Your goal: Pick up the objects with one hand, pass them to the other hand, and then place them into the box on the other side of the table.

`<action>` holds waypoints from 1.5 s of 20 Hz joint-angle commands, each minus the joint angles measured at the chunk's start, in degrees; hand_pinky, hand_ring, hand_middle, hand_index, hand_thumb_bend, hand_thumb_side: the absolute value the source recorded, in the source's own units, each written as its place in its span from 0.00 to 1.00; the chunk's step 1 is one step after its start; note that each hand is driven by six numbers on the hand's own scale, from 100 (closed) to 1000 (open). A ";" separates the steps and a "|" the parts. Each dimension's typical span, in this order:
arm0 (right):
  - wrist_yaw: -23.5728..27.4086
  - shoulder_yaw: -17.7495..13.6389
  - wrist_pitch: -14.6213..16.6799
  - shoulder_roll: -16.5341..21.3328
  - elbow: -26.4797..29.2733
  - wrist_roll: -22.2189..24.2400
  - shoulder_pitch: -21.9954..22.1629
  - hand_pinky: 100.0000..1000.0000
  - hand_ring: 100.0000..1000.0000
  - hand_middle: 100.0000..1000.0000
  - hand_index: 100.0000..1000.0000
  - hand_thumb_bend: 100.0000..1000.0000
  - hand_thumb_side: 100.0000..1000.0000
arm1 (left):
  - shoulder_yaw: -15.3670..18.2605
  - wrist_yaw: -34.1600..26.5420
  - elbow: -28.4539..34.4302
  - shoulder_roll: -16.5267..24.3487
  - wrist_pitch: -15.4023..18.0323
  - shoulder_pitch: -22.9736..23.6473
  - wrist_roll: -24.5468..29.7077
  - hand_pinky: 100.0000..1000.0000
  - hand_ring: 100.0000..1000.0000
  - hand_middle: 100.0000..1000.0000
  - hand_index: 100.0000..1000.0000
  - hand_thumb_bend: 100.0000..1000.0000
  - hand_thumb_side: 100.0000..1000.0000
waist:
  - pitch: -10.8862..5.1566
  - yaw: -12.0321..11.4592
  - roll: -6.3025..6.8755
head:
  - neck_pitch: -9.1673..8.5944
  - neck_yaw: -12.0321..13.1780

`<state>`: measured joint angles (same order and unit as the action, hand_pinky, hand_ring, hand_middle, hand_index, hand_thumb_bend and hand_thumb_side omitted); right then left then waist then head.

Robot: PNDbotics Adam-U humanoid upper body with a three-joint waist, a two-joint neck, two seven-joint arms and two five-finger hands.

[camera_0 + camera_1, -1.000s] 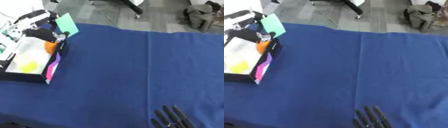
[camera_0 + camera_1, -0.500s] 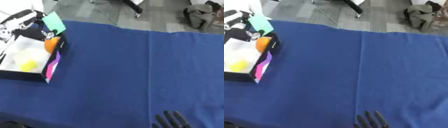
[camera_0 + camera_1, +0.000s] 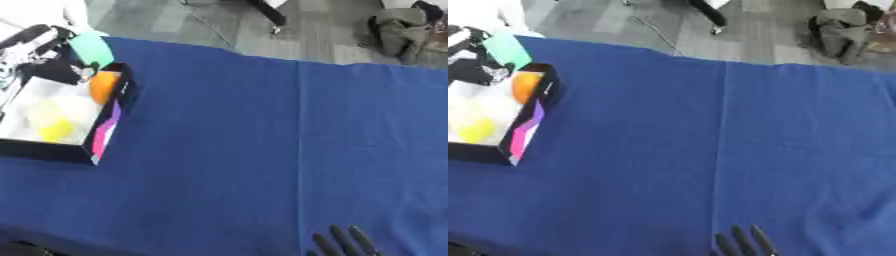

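Note:
A black-walled box (image 3: 107, 134) with a white floor stands at the table's left edge. Inside it lie a yellow object (image 3: 52, 129) and an orange object (image 3: 102, 85) against the right wall. A green card in my left hand sticks up at the box's far corner. A black and white shape, which looks like my left hand (image 3: 54, 70), hangs over the far end of the box; its fingers are not clear. The straight black fingertips of my right hand (image 3: 341, 242) poke up at the bottom edge, holding nothing.
A blue cloth (image 3: 262, 150) covers the table, with a seam running down it right of centre. Beyond the far edge is grey floor with a chair base (image 3: 710, 12) and a dark bag (image 3: 842, 27).
The whole picture has shifted a little, so the camera moved. My right hand's fingertips show slightly lower at the bottom edge. The box's contents look unchanged.

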<state>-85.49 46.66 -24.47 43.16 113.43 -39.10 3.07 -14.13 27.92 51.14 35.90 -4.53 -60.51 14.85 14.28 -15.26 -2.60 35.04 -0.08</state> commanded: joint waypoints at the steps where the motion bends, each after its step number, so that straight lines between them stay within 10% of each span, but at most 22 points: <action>1: -0.32 0.11 -12.68 0.47 1.16 -12.87 0.17 0.94 0.93 0.88 0.83 0.46 0.19 | 1.64 2.98 -0.62 2.38 -0.04 -0.90 0.17 0.86 0.99 0.22 0.30 0.00 0.13 | -0.62 0.01 0.18 | -1.03 1.52; 13: -0.06 0.15 -12.33 -0.11 1.16 -12.87 0.22 0.94 0.93 0.88 0.83 0.45 0.20 | 4.26 14.12 -3.53 1.63 -2.48 -1.08 1.62 0.89 0.76 0.36 0.46 0.00 0.10 | -0.27 0.39 0.12 | -0.93 2.47; 15: -0.05 0.14 -12.28 -0.12 1.16 -12.87 0.25 0.94 0.93 0.88 0.83 0.45 0.20 | 4.16 15.81 -4.14 1.52 -2.51 -0.99 2.87 0.99 0.85 0.62 0.74 0.12 0.09 | -0.28 0.44 0.15 | -0.96 2.40; 19: 0.09 0.08 -12.21 -0.22 1.16 -12.87 0.26 0.94 0.93 0.88 0.83 0.45 0.20 | 3.69 19.37 -5.07 1.49 -1.74 -0.99 6.31 1.00 0.92 0.75 0.87 0.26 0.06 | -0.32 0.49 0.16 | -0.92 2.45; 22: 0.12 0.07 -12.07 -0.28 1.16 -12.87 0.42 0.94 0.93 0.88 0.83 0.44 0.20 | 3.41 22.04 -5.09 1.66 -0.89 -1.07 8.97 1.00 0.95 0.78 0.90 0.45 0.40 | -0.38 0.59 0.15 | -0.91 2.46; 30: 0.39 -0.02 -11.90 -0.37 1.16 -12.87 0.43 0.94 0.93 0.88 0.83 0.44 0.20 | 5.00 29.02 -3.43 1.50 0.46 -1.30 13.37 0.99 0.95 0.79 0.90 0.56 0.49 | -0.37 0.54 0.24 | -0.89 2.40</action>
<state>-85.38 46.69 -24.08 42.10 113.52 -39.49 3.52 -10.04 55.81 46.54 35.85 -4.23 -60.50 27.72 14.67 -14.62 -2.71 34.57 2.30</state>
